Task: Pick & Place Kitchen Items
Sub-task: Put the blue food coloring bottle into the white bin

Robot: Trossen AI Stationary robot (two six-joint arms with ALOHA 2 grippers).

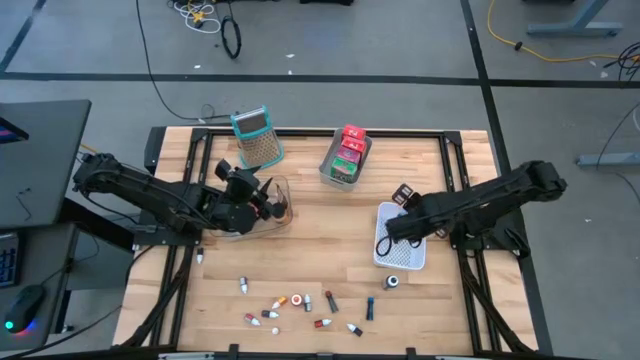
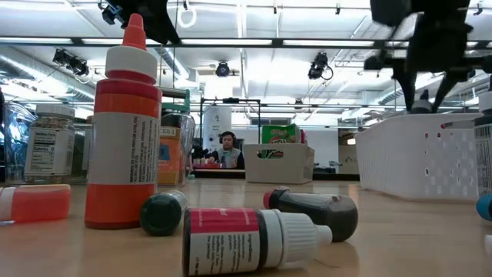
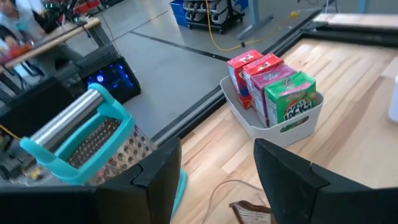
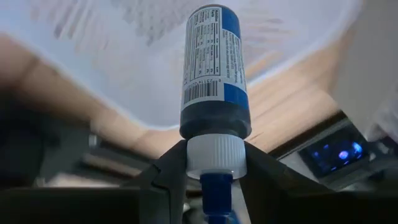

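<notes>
Clamping a small blue bottle [image 4: 213, 68] by its white cap, the right gripper [image 1: 385, 238] hangs over the white basket [image 1: 412, 258] at about four o'clock on the table; the bottle has a dark blue body, a white-and-blue printed label with a barcode, and a ribbed white cap with a blue tip below it; its long axis runs straight out from between the fingers [image 4: 168, 177], base pointing away from the wrist toward the basket's mesh.

The left gripper [image 1: 272, 203] sits at about nine o'clock beside a clear container [image 1: 282, 190], its fingers [image 3: 163, 177] standing apart with nothing between them; ahead of it are the teal-handled grater [image 3: 87, 146] and a grey bin of red, pink and green packets [image 3: 272, 93].

Loose little bottles [image 1: 300, 305] lie scattered along the six o'clock edge, one orange one [image 2: 123, 127] and one near the white basket upright, most of the others on their sides.

The surface is a pale wood-plank table [image 1: 320, 250] in a black frame, on a grey floor with cables; beyond, a bright workshop with a seated person [image 2: 228, 150].
</notes>
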